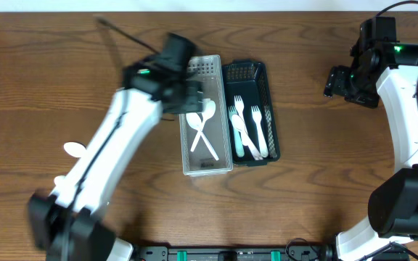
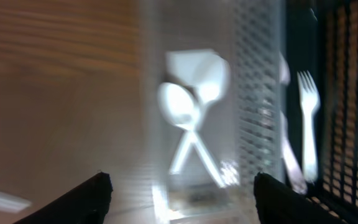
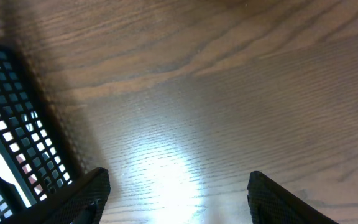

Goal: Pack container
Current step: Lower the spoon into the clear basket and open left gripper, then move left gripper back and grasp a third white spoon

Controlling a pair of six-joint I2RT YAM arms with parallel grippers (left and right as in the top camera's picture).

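A clear plastic container lies mid-table with two crossed white spoons in it. It also shows blurred in the left wrist view, spoons inside. A black mesh container beside it on the right holds several white forks; one fork shows in the left wrist view. A white spoon lies loose on the table at the left. My left gripper is open and empty over the clear container's far end. My right gripper is open and empty above bare table, at the far right.
The black mesh container's corner shows at the left of the right wrist view. The table is dark wood. A black cable trails behind the left arm.
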